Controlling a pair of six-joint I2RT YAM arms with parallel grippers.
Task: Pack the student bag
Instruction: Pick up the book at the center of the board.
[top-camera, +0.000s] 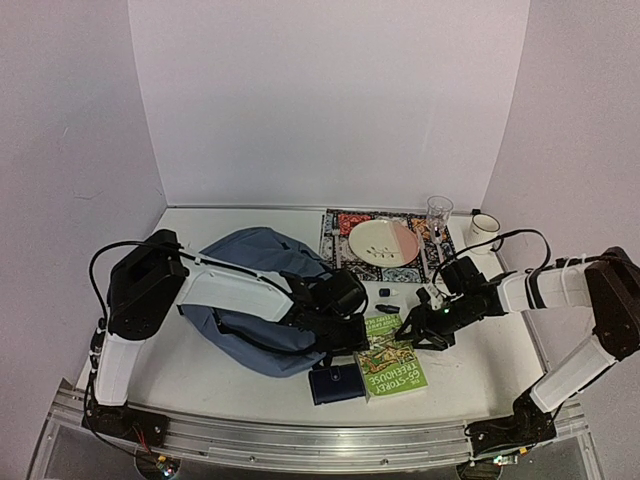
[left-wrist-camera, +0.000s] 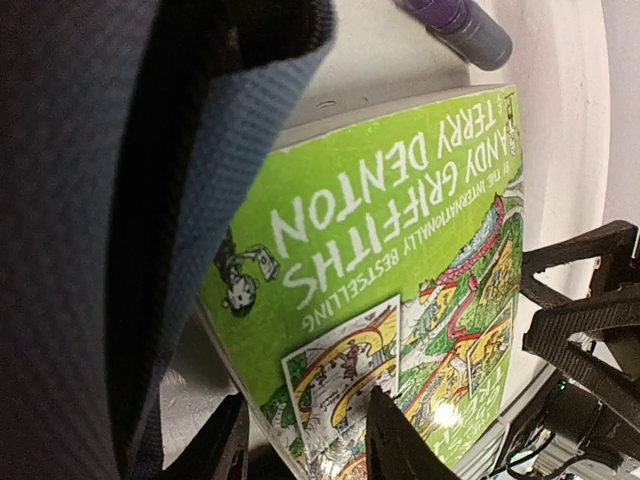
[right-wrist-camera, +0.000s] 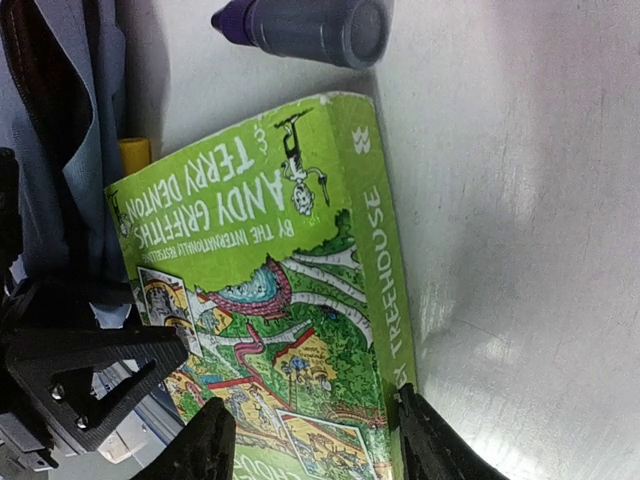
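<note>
The slate-blue student bag (top-camera: 250, 290) lies at the left middle of the table, under my left arm. Its fabric edge fills the left of the left wrist view (left-wrist-camera: 230, 150). A green paperback book (top-camera: 392, 365) lies flat just right of the bag. My left gripper (top-camera: 352, 338) is open at the book's (left-wrist-camera: 400, 250) bag-side edge, one finger off the edge and one above the cover (left-wrist-camera: 305, 445). My right gripper (top-camera: 418, 335) is open over the book (right-wrist-camera: 290, 300), one fingertip (right-wrist-camera: 425, 445) at the spine edge, the other above the cover (right-wrist-camera: 310, 450). Neither holds anything.
A small navy wallet (top-camera: 335, 383) lies left of the book near the front edge. A purple marker (right-wrist-camera: 300, 25) lies beyond the book's far end. At the back stand a plate (top-camera: 385, 240) on a patterned cloth, a glass (top-camera: 438, 212) and a mug (top-camera: 483, 228).
</note>
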